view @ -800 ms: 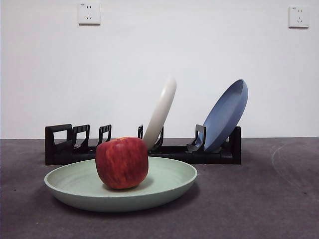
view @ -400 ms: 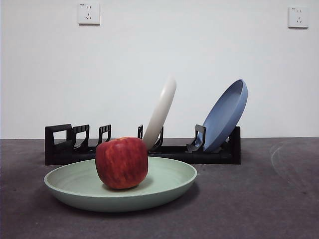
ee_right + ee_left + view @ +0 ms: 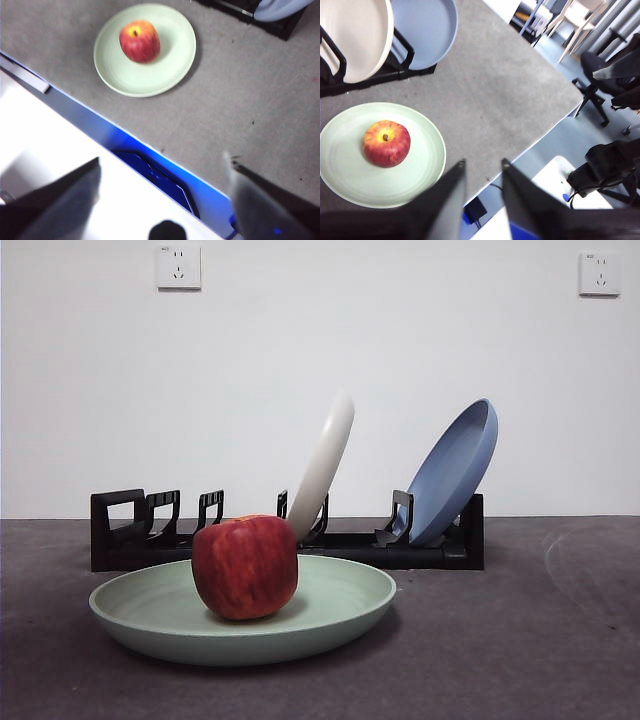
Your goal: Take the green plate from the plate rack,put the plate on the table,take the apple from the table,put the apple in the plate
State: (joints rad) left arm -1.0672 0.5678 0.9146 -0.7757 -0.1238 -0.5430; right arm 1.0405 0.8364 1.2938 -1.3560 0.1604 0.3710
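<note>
Rack [image 3: 130,530] is seen at 9 o'clock w/ its loop handle, running back across the table [image 3: 520,640]; the green plate [image 3: 340,615] is already laid flat in front of it, and the apple [image 3: 245,567] is set upright inside, stem up, slightly off the plate's centre.

Two plates are left slotted: a cream plate [image 3: 322,468] approx. 12 o'clock, a blue plate [image 3: 455,472] at 2 o'clock, both leaning.

Left gripper [image 3: 482,172] is held high w/ jaws parted by a narrow gap, nothing pinched; the apple is placed at 10 o'clock from it, well apart.

Right gripper [image 3: 162,172] is held about as high, jaws spread wide, empty; plate and apple are found at 12 o'clock, well apart. Neither arm is shown in the front view.

Count: 1 apple, 3 plates, 1 rack, 2 grippers. Task is judged complete; no further grasp is called for.
</note>
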